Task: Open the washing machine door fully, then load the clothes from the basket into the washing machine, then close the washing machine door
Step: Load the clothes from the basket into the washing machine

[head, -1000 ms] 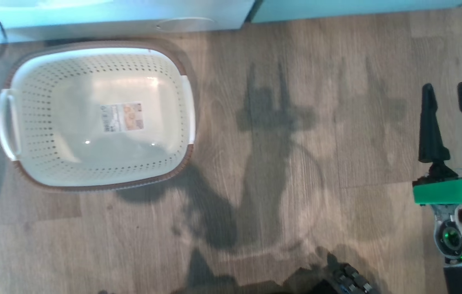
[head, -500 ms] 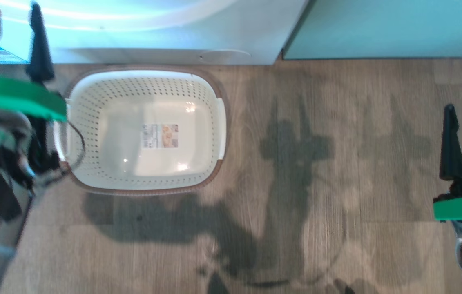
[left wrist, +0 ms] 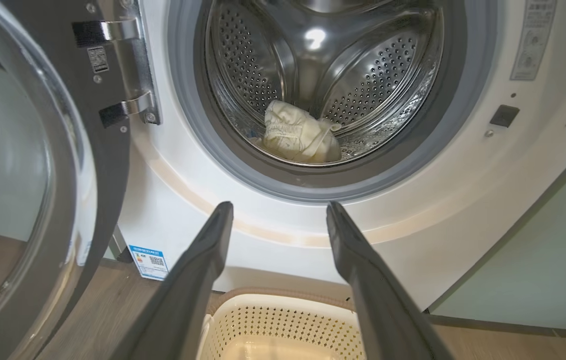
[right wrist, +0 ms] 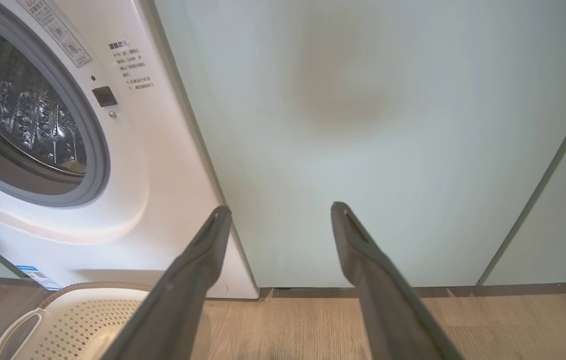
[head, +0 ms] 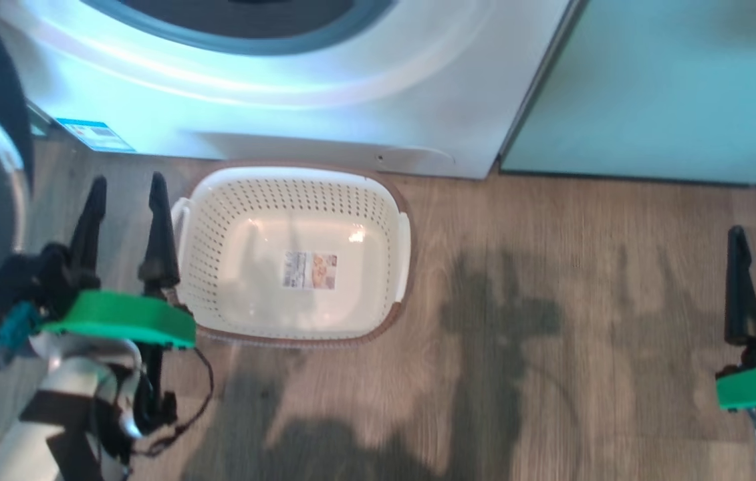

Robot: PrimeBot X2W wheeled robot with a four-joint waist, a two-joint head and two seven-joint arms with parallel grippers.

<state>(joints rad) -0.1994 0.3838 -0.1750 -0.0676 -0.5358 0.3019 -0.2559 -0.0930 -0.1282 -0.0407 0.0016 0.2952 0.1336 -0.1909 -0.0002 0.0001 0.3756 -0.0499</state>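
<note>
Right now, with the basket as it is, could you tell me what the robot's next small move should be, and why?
Probably swing the left gripper toward the washing machine door to start pushing it shut: the basket is empty, the clothes lie in the drum, the door stands open, and the jaws are open, holding nothing.

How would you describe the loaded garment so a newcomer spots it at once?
Find the big white washing machine, its door swung open. Inside the grey gasket ring is the steel drum; the garment lies crumpled at its bottom. It is pale yellow and soft, amid shiny perforated metal.
</note>
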